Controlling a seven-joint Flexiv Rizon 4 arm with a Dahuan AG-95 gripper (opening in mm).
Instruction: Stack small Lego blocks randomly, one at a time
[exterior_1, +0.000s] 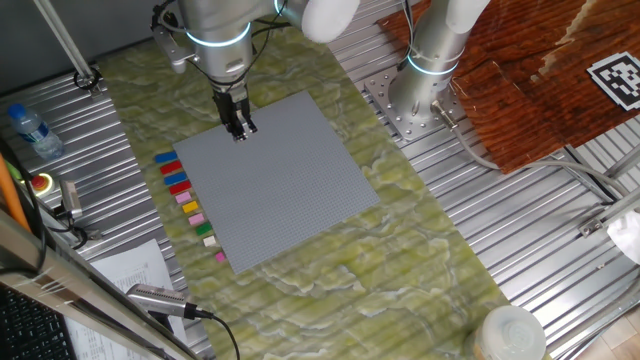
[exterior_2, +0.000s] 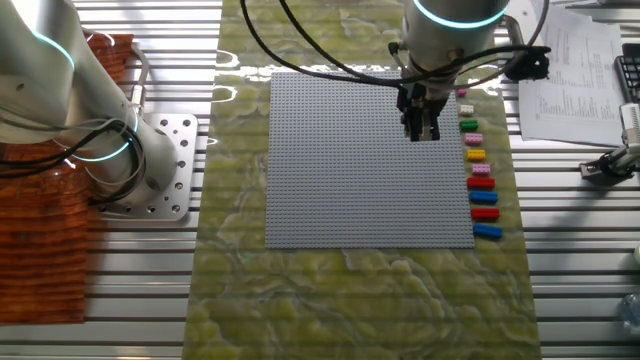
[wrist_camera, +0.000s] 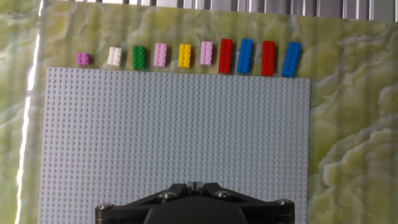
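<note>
The small Lego blocks lie in one row on the green mat along the edge of the grey baseplate (wrist_camera: 174, 137). In the hand view they run pink (wrist_camera: 83, 58), cream (wrist_camera: 114, 56), green (wrist_camera: 138, 57), pink, yellow (wrist_camera: 185, 55), pink, red (wrist_camera: 226, 56), blue (wrist_camera: 245, 56), red, blue (wrist_camera: 291, 59). The row shows in one fixed view (exterior_1: 185, 198) and in the other fixed view (exterior_2: 478, 168). My gripper (exterior_1: 240, 130) hangs above the baseplate, apart from the row, also in the other fixed view (exterior_2: 420, 128). Its fingertips (wrist_camera: 194, 185) are together with nothing between them.
A second arm's base (exterior_1: 425, 90) stands on a metal plate beyond the mat. A water bottle (exterior_1: 30, 130), papers (exterior_1: 130, 270) and a cable plug (exterior_1: 160, 300) lie at the table's left. A wooden board (exterior_1: 540, 70) is at the back right.
</note>
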